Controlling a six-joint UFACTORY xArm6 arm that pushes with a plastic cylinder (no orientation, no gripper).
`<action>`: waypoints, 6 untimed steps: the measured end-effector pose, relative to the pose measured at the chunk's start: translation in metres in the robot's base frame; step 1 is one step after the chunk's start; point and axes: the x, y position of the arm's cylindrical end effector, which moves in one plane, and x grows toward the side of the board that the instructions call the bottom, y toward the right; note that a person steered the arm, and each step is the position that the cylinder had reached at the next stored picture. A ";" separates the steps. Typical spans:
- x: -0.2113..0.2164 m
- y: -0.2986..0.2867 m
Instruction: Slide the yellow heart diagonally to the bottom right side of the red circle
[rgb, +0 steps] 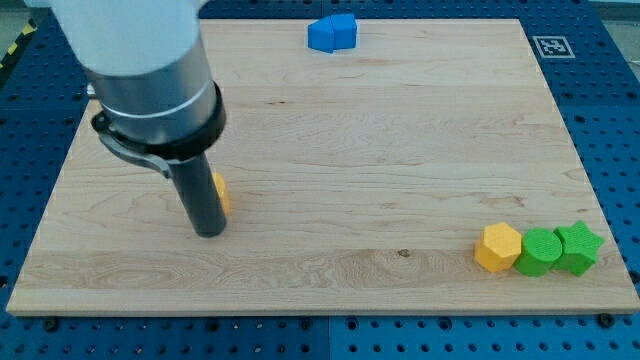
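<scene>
A: Yellow heart (221, 190) is presumably the yellow sliver seen mid-left of the frame, mostly hidden behind the rod; shape cannot be confirmed.

B: Tip position?

A: My tip (209, 233) is planted on the wooden board (350, 150), just below and left of that sliver, apparently touching it. No pincer is fitted, so no open or closed state can be told.

B: Red circle?

A: Not seen anywhere; possibly hidden behind the arm. Visible instead: blue block (331, 32) at top centre; yellow hexagon (497, 247), green round block (541, 251), green star (580, 246) in a touching row at lower right.

B: Step?

A: Judged early: contact stage. Target must be located before a diagonal push is committed.
</scene>
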 end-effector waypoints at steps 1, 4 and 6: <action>-0.017 -0.004; -0.071 -0.004; -0.128 -0.004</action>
